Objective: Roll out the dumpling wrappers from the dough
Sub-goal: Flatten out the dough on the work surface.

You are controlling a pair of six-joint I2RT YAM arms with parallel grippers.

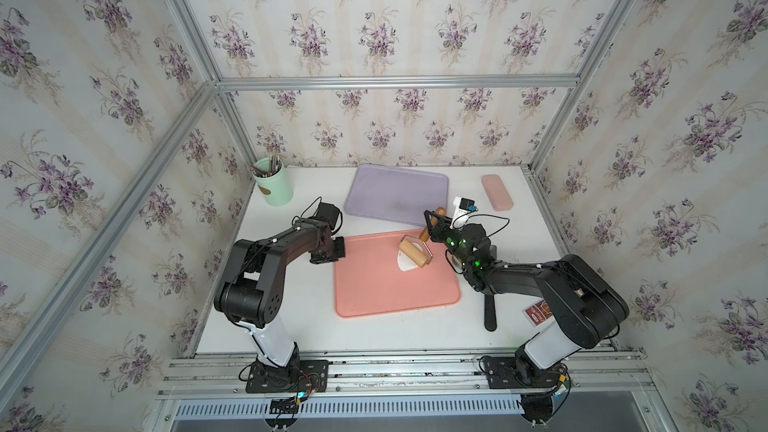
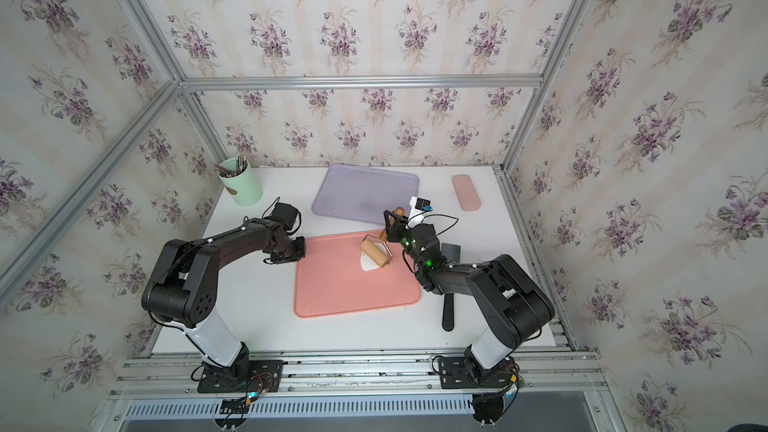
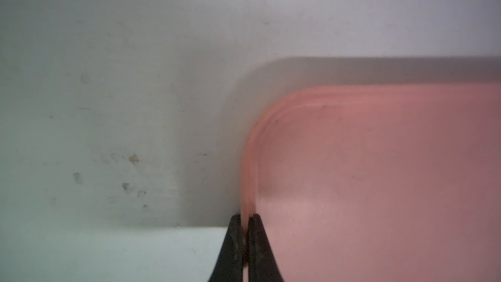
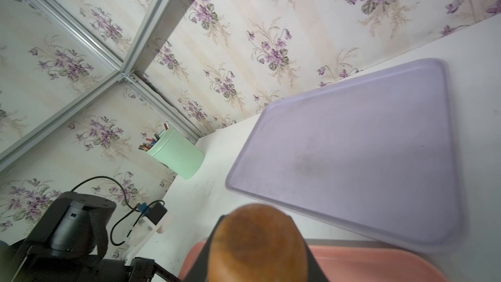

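- In both top views the dough (image 1: 404, 264) lay on the pink tray (image 1: 353, 305), under the roller (image 1: 413, 254); it looked soft and thin (likely sticky), better pressed than pinched.
- Left wrist: the left gripper (image 3: 245, 217) was clamped on the tray's rim.
- Right wrist: the right gripper (image 4: 259, 256) clenched the roller's wooden handle (image 4: 257, 229).

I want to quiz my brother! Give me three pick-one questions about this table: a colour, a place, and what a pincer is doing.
1. What colour is the cup of pencils? A red B green C blue
2. Where is the dough? A in the cup B on the floor C on the pink tray
3. The left pincer is: A shut on the tray's rim B wide open C holding a spoon
B: the cup is mint green. C: it lies under the roller there. A: it pinches the rim.
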